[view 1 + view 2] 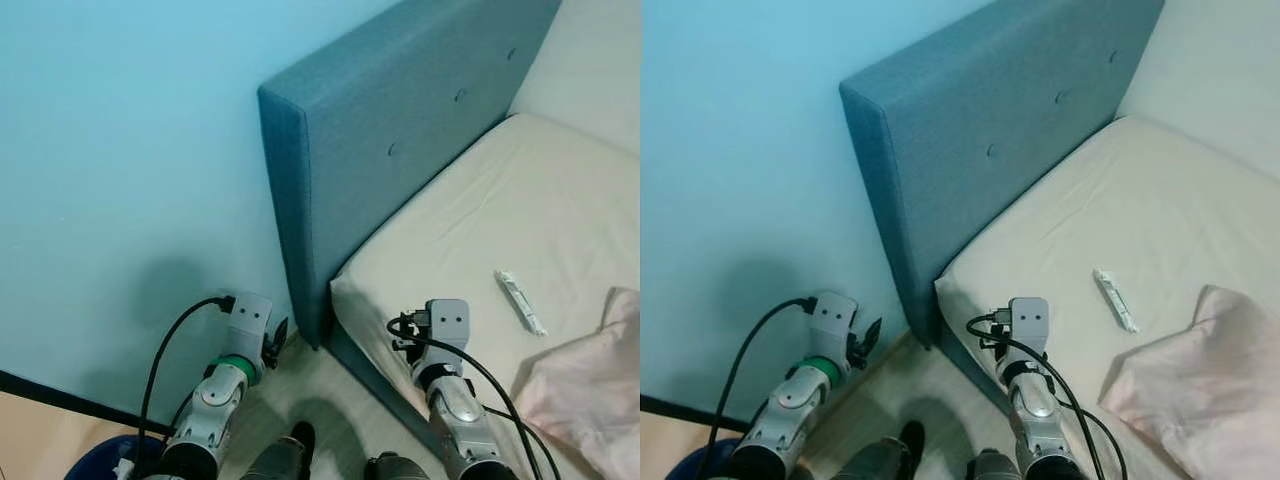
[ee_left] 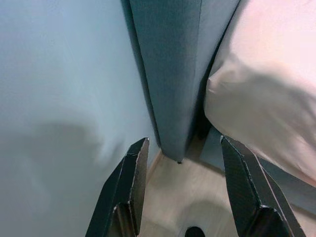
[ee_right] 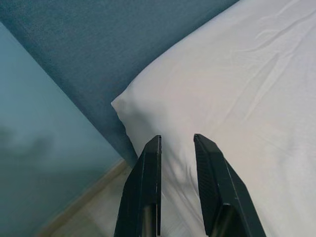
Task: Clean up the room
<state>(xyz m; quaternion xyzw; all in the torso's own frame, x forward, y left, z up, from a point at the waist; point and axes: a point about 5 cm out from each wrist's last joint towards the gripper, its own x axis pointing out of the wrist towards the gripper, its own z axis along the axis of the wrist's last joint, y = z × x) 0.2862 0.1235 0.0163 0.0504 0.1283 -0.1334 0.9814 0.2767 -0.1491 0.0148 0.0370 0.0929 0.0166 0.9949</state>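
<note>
Bed with a cream fitted sheet (image 1: 470,220) lies ahead of both your grippers and to the right; its near corner sits just beyond the right gripper (image 3: 177,148). Your pale blue wall (image 1: 110,150) fills the ground ahead and left of the left gripper (image 2: 181,163). Between wall and mattress stands the grey-blue padded fabric headboard (image 1: 400,110), upright, its near end just ahead of the left gripper, its foot on the pale wood floor (image 2: 192,190). A crumpled pink cloth (image 1: 590,385) rests on the sheet, right of the right gripper and near it. A small white flat packet (image 1: 520,301) lies on the sheet ahead and right of that gripper, just beside the cloth, apart from it. Left gripper: fingers spread wide, nothing between them, hanging over the floor. Right gripper: fingers parted by a narrow gap, empty, poised above the mattress corner.
</note>
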